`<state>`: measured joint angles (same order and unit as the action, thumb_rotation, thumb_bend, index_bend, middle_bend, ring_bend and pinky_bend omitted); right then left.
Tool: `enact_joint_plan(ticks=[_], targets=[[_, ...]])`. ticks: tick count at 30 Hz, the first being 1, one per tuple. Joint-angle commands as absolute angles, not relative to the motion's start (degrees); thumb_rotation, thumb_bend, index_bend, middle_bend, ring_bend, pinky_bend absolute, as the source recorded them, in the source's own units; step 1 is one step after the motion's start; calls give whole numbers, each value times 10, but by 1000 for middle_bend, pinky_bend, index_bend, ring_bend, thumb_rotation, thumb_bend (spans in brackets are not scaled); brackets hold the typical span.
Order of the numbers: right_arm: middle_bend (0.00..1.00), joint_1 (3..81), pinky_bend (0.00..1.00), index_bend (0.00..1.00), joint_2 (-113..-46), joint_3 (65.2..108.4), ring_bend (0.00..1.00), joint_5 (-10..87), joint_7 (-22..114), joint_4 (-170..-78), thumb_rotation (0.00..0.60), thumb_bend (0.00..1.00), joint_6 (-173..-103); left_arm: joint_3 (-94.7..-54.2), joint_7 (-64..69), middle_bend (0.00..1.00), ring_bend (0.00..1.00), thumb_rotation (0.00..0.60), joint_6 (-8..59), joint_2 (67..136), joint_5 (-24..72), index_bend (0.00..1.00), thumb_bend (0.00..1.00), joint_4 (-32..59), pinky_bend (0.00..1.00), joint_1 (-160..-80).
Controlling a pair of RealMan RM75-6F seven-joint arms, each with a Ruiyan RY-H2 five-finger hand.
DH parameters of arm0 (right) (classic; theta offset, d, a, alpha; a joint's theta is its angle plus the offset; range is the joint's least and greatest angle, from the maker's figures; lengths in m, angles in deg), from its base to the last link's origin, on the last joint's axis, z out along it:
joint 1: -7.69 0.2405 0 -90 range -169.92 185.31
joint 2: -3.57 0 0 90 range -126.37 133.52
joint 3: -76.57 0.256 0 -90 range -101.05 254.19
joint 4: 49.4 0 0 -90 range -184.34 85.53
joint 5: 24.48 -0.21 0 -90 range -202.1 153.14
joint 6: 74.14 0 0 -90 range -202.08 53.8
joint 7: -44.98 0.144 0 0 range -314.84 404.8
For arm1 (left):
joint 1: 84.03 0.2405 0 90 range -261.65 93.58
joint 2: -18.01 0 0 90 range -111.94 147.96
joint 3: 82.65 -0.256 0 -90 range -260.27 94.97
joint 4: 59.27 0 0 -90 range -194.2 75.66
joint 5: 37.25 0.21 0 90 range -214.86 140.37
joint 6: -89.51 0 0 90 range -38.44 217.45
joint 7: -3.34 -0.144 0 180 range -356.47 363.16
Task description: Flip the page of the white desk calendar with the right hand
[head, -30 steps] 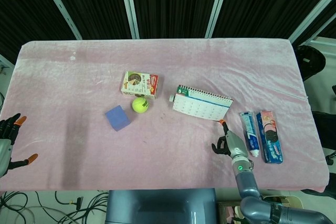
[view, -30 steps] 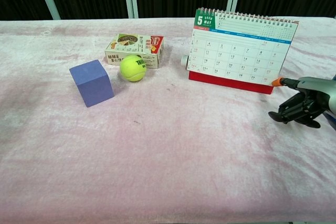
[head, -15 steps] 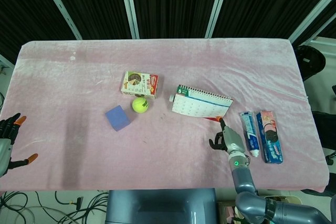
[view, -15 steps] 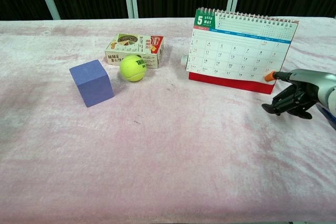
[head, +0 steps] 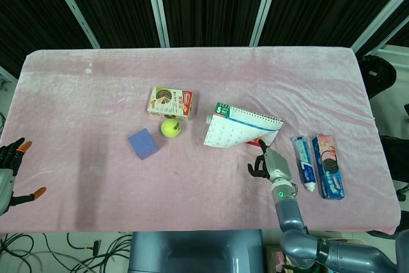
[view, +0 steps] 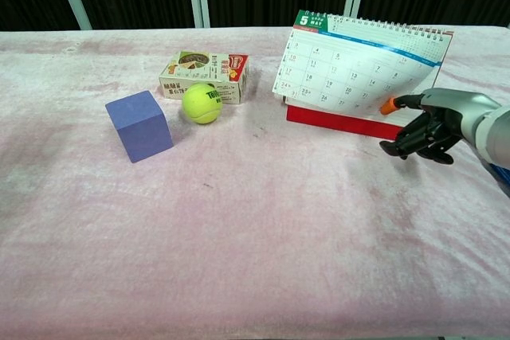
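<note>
Right hand (view: pixel 430 123) under lifted page of white desk calendar (view: pixel 360 69).

The right hand sat low at the calendar's lower right corner, one orange-tipped finger (view: pixel 390 106) touching the raised page edge, the remaining fingers curled under; nothing was grasped. The calendar stood mid-bench (head: pixel 96 94), its front page peeled outward. The left hand (head: pixel 11 172) rested at the bench's left edge, fingers spread, empty, partly cut off by the frame. The calendar's rear was hidden.
</note>
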<state>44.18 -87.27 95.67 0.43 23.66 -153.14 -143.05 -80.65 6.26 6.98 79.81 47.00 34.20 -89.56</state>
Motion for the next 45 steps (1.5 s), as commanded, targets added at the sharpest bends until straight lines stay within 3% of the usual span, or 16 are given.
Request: enact_joint_plan(ticks=[1, 7, 13, 16, 26, 30, 34, 39, 45], targets=[[692, 447, 865, 0, -873, 961, 808, 17, 231, -1544, 600, 383, -1440, -807, 64, 0, 0, 600, 71, 798, 470, 0, 0, 343, 0, -896], [678, 452, 860, 0, -865, 973, 797, 45, 227, -1572, 600, 390, -1461, -807, 67, 0, 0, 600, 70, 796, 470, 0, 0, 344, 0, -895], [534, 460, 829, 3, -838, 999, 676, 81, 214, -1608, 600, 391, -1490, -807, 69, 0, 0, 600, 69, 797, 471, 0, 0, 345, 0, -895], [494, 466, 810, 55, -818, 1017, 627, 95, 203, -1620, 600, 390, -1502, -807, 69, 0, 0, 600, 69, 797, 470, 0, 0, 345, 0, -894], [268, 483, 557, 89, -733, 1071, 360, 96, 180, -1634, 600, 381, -1495, -806, 65, 0, 0, 600, 71, 799, 466, 0, 0, 348, 0, -895], [175, 490, 426, 66, -707, 1066, 244, 75, 159, -1621, 600, 288, -1476, -806, 64, 0, 0, 600, 72, 799, 465, 0, 0, 349, 0, -895], [69, 506, 239, 0, -670, 1051, 90, -5, 123, -1609, 600, 133, -1415, -807, 62, 0, 0, 600, 75, 799, 465, 0, 0, 351, 0, -896], [73, 527, 190, 0, -653, 1019, 65, -43, 92, -1588, 600, 78, -1376, -806, 64, 0, 0, 600, 77, 798, 462, 0, 0, 352, 0, -896], [148, 542, 183, 0, -659, 996, 73, -58, 83, -1561, 600, 74, -1359, -806, 65, 0, 0, 600, 80, 796, 460, 0, 0, 353, 0, -896]])
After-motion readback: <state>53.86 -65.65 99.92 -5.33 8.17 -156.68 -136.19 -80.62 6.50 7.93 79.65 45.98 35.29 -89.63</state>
